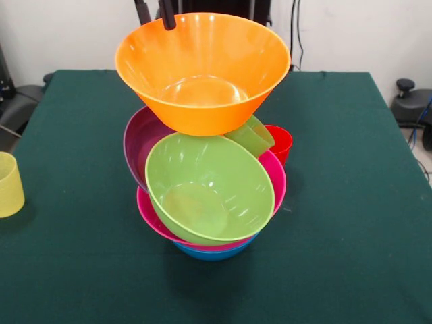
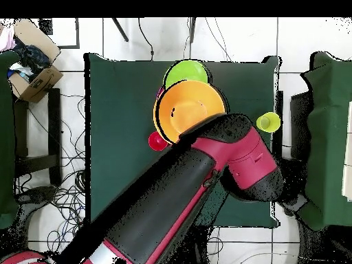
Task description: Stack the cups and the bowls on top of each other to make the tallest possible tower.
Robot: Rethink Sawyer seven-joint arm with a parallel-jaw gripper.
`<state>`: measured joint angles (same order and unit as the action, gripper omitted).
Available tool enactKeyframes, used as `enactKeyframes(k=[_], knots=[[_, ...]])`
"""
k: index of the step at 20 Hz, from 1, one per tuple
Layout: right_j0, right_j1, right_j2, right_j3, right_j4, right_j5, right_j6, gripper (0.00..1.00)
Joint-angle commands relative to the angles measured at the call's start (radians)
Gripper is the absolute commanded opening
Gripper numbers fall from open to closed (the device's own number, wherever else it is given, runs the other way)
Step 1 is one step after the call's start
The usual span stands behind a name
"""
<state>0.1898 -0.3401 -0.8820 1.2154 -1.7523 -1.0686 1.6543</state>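
The tower stands mid-table: a blue bowl (image 1: 216, 253) at the bottom, then a pink bowl (image 1: 277, 179), a purple bowl (image 1: 133, 138) and a lime green bowl (image 1: 209, 189) tilted toward the camera. A green cup (image 1: 251, 135) lies on its side under the top bowl. A red cup (image 1: 281, 142) stands just behind the pile. My gripper (image 1: 155, 15) is open at the far rim of the orange bowl (image 1: 202, 67), which sits at the tower's top; I cannot tell if it rests there. A pale yellow cup (image 1: 8, 183) stands apart. The orange cup and the small blue bowl are hidden.
In the overhead view my red and black arm (image 2: 206, 179) reaches over the green table (image 2: 117, 137) to the orange bowl (image 2: 189, 108). It covers the gripper there. The yellow cup (image 2: 268, 122) stands near the table's edge. A cardboard box (image 2: 34, 72) sits off the table.
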Motion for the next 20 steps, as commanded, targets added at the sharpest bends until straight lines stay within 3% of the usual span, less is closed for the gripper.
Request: enactKeyframes(k=[1, 20], knots=[[0.006, 0.003, 0.11, 0.007, -0.043, -0.015, -0.008, 1.0], [0.007, -0.002, 0.134, 0.028, -0.035, 0.012, -0.047, 1.0]])
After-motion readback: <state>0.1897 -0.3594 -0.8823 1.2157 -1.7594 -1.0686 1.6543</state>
